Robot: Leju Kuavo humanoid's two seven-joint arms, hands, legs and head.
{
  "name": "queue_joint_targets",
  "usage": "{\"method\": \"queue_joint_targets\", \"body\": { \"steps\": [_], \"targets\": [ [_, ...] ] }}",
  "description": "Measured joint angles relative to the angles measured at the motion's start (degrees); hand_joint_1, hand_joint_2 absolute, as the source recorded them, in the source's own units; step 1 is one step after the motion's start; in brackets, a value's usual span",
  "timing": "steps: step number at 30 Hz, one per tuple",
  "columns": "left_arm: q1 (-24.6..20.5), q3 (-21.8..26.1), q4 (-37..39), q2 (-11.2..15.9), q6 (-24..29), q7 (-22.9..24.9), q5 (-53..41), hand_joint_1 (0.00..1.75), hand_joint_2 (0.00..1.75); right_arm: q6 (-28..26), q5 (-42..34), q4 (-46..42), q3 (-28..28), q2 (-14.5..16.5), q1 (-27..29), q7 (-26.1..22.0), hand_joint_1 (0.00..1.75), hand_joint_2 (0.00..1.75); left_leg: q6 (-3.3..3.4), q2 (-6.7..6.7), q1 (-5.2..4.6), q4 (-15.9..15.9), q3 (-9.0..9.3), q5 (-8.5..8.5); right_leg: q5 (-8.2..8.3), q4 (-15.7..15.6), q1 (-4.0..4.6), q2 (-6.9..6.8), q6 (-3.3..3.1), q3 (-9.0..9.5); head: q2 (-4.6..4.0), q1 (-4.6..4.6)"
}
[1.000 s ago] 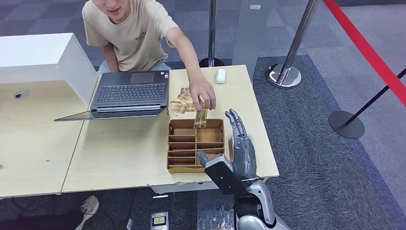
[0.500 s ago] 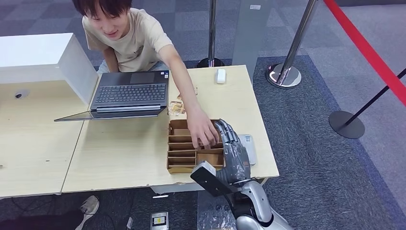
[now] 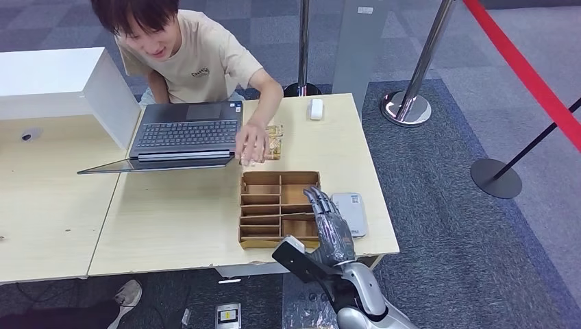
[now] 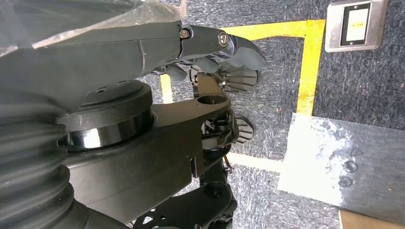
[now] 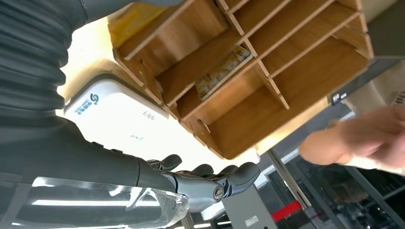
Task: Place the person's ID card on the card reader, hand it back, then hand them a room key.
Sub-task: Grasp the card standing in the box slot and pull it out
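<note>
right robot hand [image 3: 332,226] hovers with fingers extended and apart, holding nothing, over the right edge of the wooden organizer [image 3: 264,205], beside the white card reader [image 3: 353,212] on the worktop [image 3: 178,219]. a card [image 5: 223,71] stands on edge in one compartment of the organizer. it is judged thin, light, stiff and slippery, best pinched by an exposed edge. the person's hand [image 3: 252,145] rests on loose cards [image 3: 273,140] near the laptop [image 3: 185,133]. left robot hand [image 4: 217,57] hangs empty, fingers extended.

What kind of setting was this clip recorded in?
Probably a mock reception or check-in desk in an office-like hall: a wooden table with a laptop, a white card reader beside a compartmented wooden card tray, and queue stanchions with a red belt on grey carpet.
</note>
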Motion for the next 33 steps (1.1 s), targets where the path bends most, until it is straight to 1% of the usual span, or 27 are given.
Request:
{"method": "queue_joint_targets", "body": {
  "steps": [9,19,27,33],
  "targets": [
    [-0.15,-0.02,0.00,0.00,-0.08,0.15,-0.13,0.00,1.75,-0.73,-0.83,2.67,0.95,0.33,-0.70,-0.59,0.00,1.75,0.00,0.00,0.00,0.00,0.00,0.00,0.01,0.00,0.00,0.00,0.01,0.00,0.00,0.01],
    [-0.76,-0.07,0.00,0.00,-0.15,0.84,-0.39,0.00,1.75,-1.32,0.42,3.84,1.97,2.43,-4.52,-0.22,0.00,1.75,-0.03,0.01,0.00,0.00,0.01,0.03,0.02,0.01,0.00,0.00,0.01,0.01,0.00,0.00],
    [-1.21,-0.11,0.00,-0.04,-0.33,1.24,-0.62,0.00,1.75,0.87,4.05,5.18,3.20,3.91,-7.80,1.72,0.00,1.75,-0.03,0.00,0.00,0.00,0.00,0.03,0.02,0.02,0.00,0.00,0.02,0.01,0.00,0.00],
    [-1.55,-0.13,0.00,-0.11,-0.40,1.71,-0.67,0.00,1.75,1.90,5.61,7.14,4.27,4.48,-8.84,2.79,0.00,1.75,-0.03,0.00,0.00,0.00,0.00,0.03,0.02,0.02,0.00,0.00,0.02,0.01,0.00,0.01]
  ]
}}
